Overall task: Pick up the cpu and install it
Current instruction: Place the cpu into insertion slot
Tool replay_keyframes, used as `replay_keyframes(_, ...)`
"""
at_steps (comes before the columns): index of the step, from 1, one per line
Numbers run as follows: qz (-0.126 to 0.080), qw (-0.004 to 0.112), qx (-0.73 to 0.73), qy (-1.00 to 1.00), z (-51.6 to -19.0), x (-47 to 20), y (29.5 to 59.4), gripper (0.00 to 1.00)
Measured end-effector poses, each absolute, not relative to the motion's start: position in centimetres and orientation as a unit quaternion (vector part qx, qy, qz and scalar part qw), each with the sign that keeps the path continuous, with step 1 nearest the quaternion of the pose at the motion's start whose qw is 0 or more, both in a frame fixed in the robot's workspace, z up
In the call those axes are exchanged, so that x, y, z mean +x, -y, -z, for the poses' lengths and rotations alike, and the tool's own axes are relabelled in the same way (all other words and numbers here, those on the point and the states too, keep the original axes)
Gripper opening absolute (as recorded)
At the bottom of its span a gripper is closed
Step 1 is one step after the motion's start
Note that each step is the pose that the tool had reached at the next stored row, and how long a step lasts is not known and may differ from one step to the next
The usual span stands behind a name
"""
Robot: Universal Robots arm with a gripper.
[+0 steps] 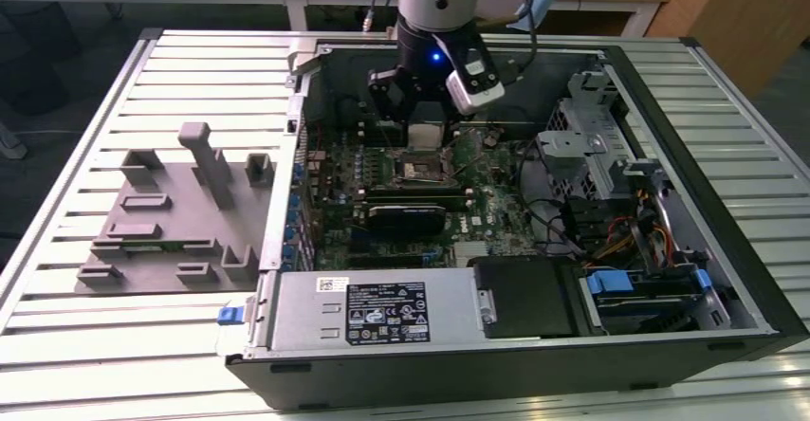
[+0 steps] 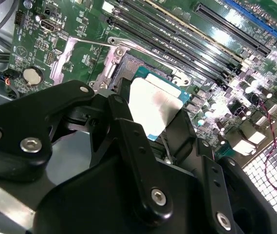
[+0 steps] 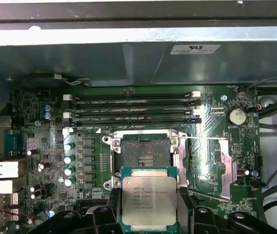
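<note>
OK, we see the pincer [image 3: 149, 217] clenched on the cpu [image 3: 149, 199], a finger on each of two opposite edges. Cpu is held inside the open PC case [image 1: 506, 378], over the motherboard [image 3: 216, 126], overlapping one edge of the empty socket [image 3: 140, 152], not seated. Case lies on the slatted desk [image 1: 76, 345]. Grey fixture tray [image 1: 165, 222] sits beside it, toward the desk edge at the exterior view's left.

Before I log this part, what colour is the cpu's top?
The cpu top is pale silver-grey, clearest in the first wrist view.
</note>
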State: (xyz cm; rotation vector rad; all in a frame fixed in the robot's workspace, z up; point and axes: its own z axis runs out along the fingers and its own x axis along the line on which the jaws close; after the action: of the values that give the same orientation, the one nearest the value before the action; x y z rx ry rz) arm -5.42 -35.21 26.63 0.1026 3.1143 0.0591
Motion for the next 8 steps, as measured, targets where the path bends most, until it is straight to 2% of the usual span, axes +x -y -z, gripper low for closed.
replay_keyframes(8,-0.019,0.013,0.051,-0.998,-26.63,-5.42,35.21,0.54)
